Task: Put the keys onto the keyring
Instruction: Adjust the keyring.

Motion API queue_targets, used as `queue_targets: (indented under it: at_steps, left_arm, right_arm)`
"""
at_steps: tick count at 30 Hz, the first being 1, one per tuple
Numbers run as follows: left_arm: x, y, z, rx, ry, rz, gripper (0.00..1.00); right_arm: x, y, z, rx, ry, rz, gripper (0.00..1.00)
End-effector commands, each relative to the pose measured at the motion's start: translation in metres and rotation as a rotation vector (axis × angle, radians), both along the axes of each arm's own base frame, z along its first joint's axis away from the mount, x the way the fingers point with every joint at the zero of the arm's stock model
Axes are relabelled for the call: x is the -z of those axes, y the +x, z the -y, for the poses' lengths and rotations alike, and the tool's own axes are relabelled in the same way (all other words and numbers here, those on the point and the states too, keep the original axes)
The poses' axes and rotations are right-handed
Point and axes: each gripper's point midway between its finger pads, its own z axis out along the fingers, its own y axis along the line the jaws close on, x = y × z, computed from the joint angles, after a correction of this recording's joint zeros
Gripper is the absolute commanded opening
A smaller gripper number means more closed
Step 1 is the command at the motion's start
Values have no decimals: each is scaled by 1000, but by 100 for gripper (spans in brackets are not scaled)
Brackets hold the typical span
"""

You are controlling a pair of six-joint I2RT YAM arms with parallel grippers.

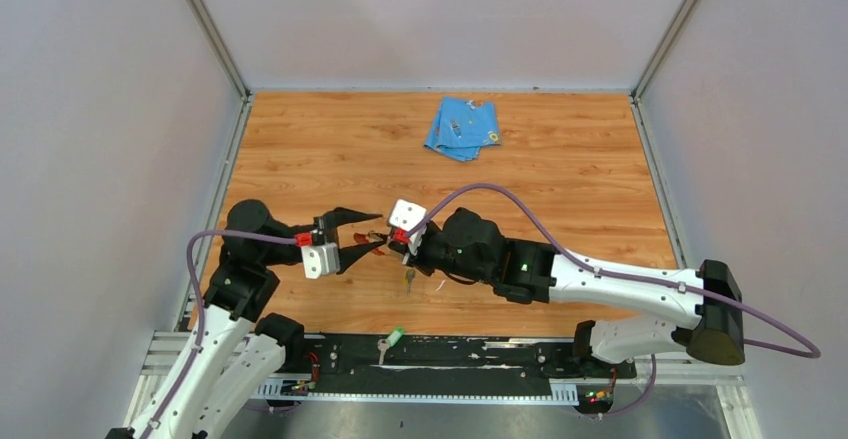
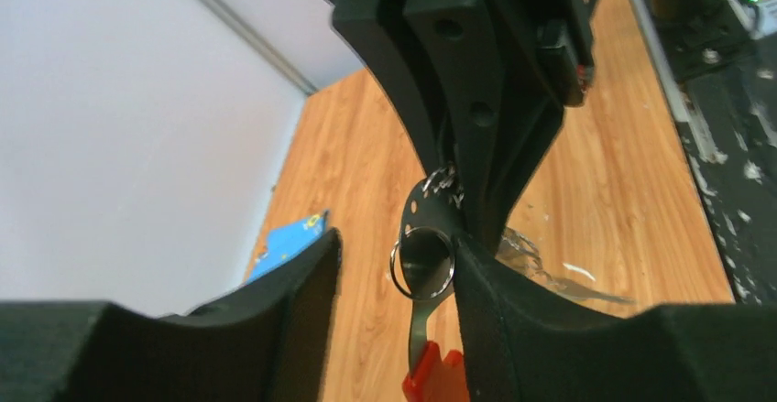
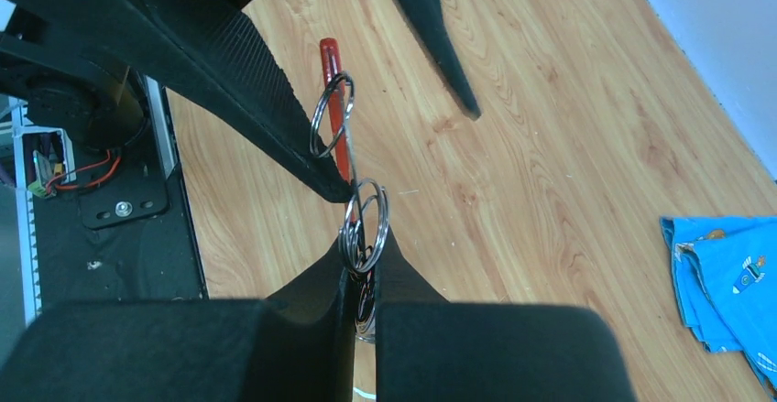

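Right gripper (image 3: 364,272): fingers clenched on the keyring (image 2: 426,211), pinching it at the cluster of split rings (image 3: 365,223) right at the fingertips. The rest of the piece sticks out beyond the tips, with its red strip (image 3: 332,72) at the far end and one more ring (image 3: 330,116) looped over that strip. Left gripper (image 2: 396,243): fingers released, jaws well apart, the keyring standing in the gap between them. In the right wrist view one left finger (image 3: 240,86) touches the keyring with its tip just ahead of the right fingertips, while the other left finger (image 3: 429,31) is clear of it on the opposite side. The two grippers face each other tip to tip, high over the wooden table (image 1: 560,179). Small key (image 1: 409,277) seen just below the right fingers in the top view; cannot tell whether it hangs from the ring or lies on the wood. Green-headed key (image 1: 391,340) lies on the black rail (image 1: 480,349) between the arm bases, well apart from both sets of fingers. Blue cloth (image 1: 462,127) lies far beyond the fingertips, near the back edge.
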Motion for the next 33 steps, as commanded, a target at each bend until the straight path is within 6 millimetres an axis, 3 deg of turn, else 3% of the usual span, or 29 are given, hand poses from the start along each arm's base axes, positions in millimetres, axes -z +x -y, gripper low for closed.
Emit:
queue_targets:
  at_steps: [1, 5, 11, 17, 20, 24, 33]
  left_arm:
    - [32, -11, -4, 79, 216, 31, 43]
    - [33, -14, -7, 66, 216, 39, 12]
    - [25, -17, -6, 74, 197, 6, 0]
    - [27, -26, -4, 102, 176, -72, 0]
    - [25, -32, -2, 129, 162, -110, 0]
    - [20, -38, 0, 167, 155, -120, 0]
    - [15, -40, 0, 178, 147, -106, 0]
  right_arm:
    - [-15, -14, 1, -73, 5, 11, 0]
    - [-10, -15, 2, -77, -23, 6, 0]
    - [-11, -22, 1, -117, -28, -4, 2]
    - [-33, -37, 6, -194, 25, -2, 27]
    - [-54, -51, 14, -271, 86, 1, 30]
    - [-72, -66, 24, -359, 141, -30, 31]
    - [-66, -64, 26, -350, 124, -57, 15]
